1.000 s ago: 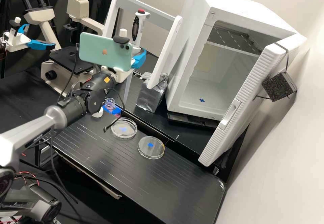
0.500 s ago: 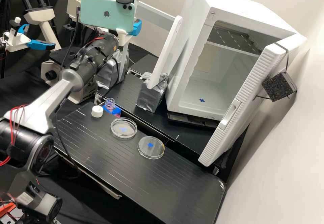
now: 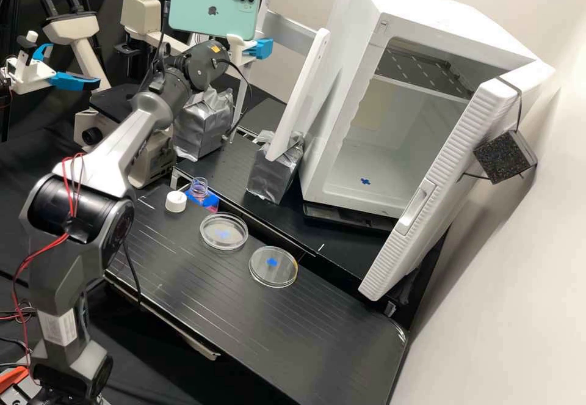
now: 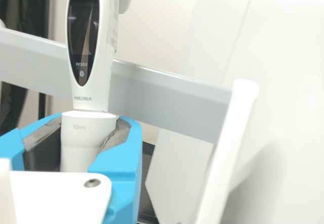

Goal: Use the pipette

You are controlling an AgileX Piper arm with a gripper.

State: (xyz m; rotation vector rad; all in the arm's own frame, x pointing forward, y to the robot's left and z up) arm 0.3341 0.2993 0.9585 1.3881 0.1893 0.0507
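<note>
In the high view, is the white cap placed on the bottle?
No, the white cap rests on the black bench beside the bottle, whose mouth is open.

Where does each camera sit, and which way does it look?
High view: fixed off the arm, looking forward and slantingly down on the bench; it shows much of the arm and its blue jaws.
Wrist view: on the arm's wrist, looking out past its own blue jaws, with the pipette between them.
Shared: both see the jaws, the pipette and the grey bar behind it.
</note>
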